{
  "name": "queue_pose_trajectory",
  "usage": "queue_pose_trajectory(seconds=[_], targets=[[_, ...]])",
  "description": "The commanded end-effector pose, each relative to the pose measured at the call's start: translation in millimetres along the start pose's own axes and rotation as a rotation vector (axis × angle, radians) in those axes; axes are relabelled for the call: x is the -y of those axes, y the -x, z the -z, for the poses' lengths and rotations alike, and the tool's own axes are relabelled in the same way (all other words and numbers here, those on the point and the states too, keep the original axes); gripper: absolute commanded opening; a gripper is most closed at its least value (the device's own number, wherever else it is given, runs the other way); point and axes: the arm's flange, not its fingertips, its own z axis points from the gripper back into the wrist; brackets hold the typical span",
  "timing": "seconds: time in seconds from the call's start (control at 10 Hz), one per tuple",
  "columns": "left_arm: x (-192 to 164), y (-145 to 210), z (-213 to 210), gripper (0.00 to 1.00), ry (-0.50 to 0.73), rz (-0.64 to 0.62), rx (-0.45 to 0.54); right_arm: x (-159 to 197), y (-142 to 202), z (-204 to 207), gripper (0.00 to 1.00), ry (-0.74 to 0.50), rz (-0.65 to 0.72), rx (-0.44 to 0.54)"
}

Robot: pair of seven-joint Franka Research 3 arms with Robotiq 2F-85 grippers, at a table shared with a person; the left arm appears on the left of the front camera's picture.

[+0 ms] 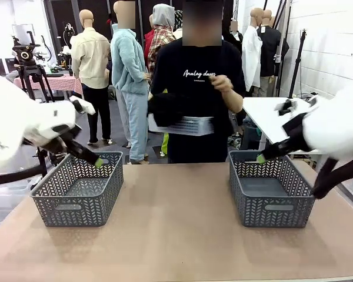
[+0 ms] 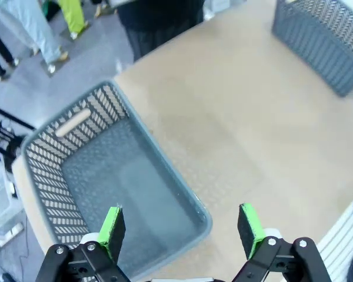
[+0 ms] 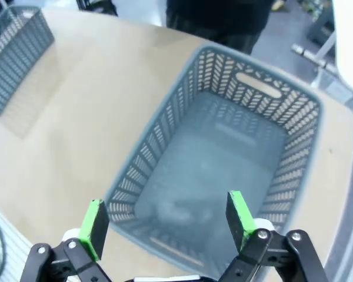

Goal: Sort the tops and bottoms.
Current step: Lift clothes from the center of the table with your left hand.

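Across the table a person holds a black garment and a grey slotted basket (image 1: 182,120) at waist height with one hand, the other hand (image 1: 222,83) raised to the chest. My left gripper (image 1: 97,161) hangs open over the far rim of the left grey basket (image 1: 76,194), nothing between its green pads (image 2: 112,229). My right gripper (image 1: 261,158) hangs open over the far left corner of the right grey basket (image 1: 270,197), its pads (image 3: 238,211) empty. Both baskets (image 2: 106,188) (image 3: 223,164) look empty inside.
The tan table (image 1: 176,235) stretches bare between the two baskets. A white table (image 1: 265,114) stands behind at the right. A tripod (image 1: 26,59) stands at the far left.
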Motion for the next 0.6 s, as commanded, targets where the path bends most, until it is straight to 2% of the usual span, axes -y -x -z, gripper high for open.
queue_pose_trajectory(seconds=[0.0,0.2,0.5], targets=[[-6,19,-59,1.0,0.041,0.101,0.084,20,15,-24,1.0,-0.113,0.036,0.052],[-22,14,-79,1.0,0.017,0.109,0.098,18,10,-44,1.0,-0.122,-0.001,0.093],[-33,9,-71,1.0,-0.02,0.085,0.054,-2,-3,-66,1.0,-0.084,-0.081,0.111]])
